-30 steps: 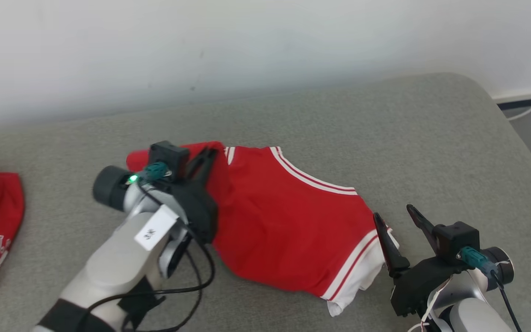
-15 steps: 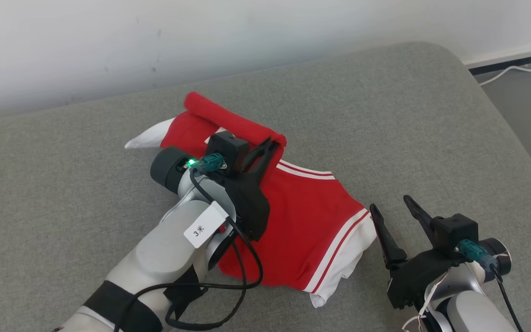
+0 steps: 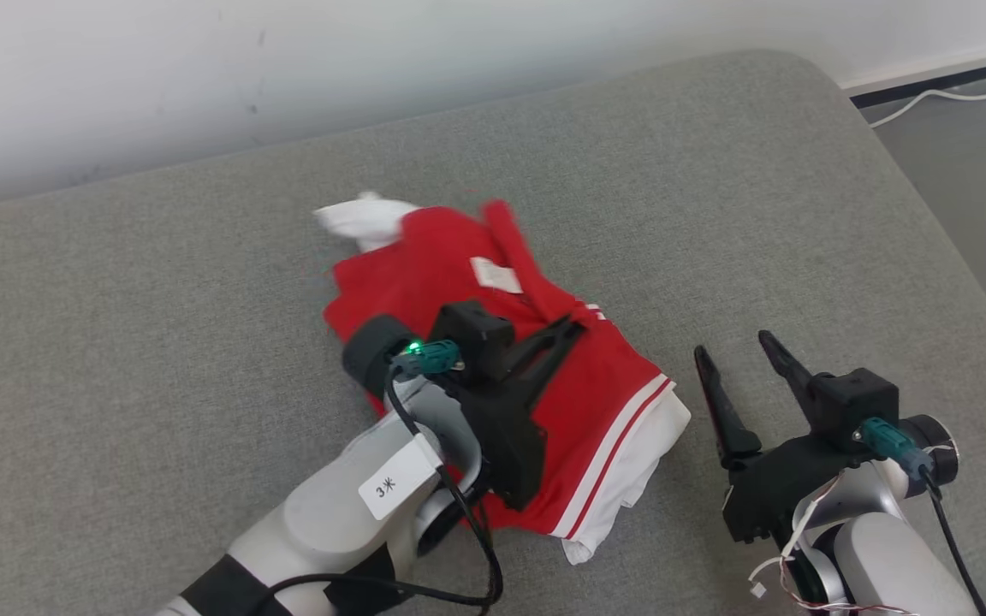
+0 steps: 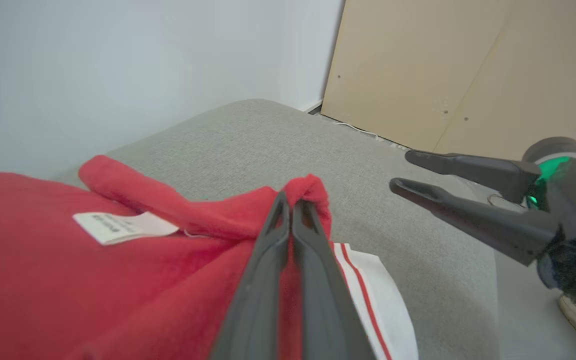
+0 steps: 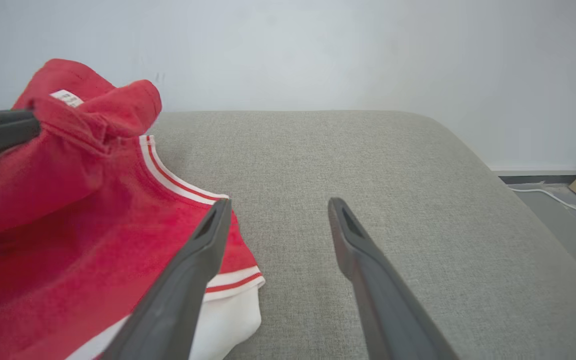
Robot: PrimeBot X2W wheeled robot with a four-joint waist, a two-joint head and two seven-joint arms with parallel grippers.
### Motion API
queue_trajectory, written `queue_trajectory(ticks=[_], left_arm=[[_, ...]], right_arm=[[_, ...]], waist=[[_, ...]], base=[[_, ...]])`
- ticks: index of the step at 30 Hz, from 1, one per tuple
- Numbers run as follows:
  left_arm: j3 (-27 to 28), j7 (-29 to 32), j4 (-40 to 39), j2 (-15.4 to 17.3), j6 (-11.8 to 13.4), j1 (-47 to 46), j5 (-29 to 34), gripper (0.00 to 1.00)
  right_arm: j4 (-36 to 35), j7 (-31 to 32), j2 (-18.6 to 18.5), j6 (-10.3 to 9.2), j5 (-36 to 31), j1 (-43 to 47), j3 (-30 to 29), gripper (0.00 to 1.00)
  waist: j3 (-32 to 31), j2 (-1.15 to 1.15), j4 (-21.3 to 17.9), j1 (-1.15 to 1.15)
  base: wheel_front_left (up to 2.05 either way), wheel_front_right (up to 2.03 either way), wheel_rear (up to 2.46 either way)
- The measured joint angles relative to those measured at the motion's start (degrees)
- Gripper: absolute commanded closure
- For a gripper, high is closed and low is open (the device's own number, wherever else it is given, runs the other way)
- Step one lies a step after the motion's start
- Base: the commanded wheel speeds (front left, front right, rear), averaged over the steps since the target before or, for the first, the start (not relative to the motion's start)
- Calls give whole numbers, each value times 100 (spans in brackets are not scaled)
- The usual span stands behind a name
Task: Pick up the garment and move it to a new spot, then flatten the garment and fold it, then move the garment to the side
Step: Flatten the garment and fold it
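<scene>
Jersey (image 3: 604,376) is way more bunched than a second ago. The left gripper (image 3: 574,325), clamped tight on a red edge (armhole or hem, hard to say), has hauled that edge over the body, so the care label (image 3: 497,275) now faces up just beyond the jaws. The rest of the fabric lies under and behind them on the grey cushion (image 3: 159,342). The right gripper (image 3: 731,344) sits spread wide and empty, with the striped hem just beside its nearer finger. Looks like folding to me, and the striped hem is staying put.
</scene>
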Motion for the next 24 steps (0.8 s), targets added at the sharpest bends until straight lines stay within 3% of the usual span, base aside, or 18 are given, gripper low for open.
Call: queue_trajectory(ticks=[4, 5, 6, 17, 24], left_arm=[[-194, 0, -267, 0, 63, -51, -278, 100], [-221, 3, -255, -1, 115, -74, -321, 56], [-257, 24, -237, 7, 154, -99, -343, 0], [-455, -55, -556, 3, 417, -374, -721, 0], [-408, -101, 186, -1, 505, -481, -717, 0]], right_arm=[[40, -27, -36, -3, -1, -4, -36, 0], [60, -27, -35, -2, -1, -8, -30, 0], [67, -27, -32, -2, -1, -8, -25, 0], [196, -113, -75, -7, 1, -1, -142, 0], [245, -162, -77, -8, 9, 86, -111, 0]], waist=[[25, 0, -38, 0], [24, 0, -42, 0], [25, 0, -43, 0], [-33, -1, 173, 0], [-216, -1, 464, 0]], base=[[0, 0, 0], [0, 0, 0], [0, 0, 0], [0, 0, 0], [0, 0, 0]])
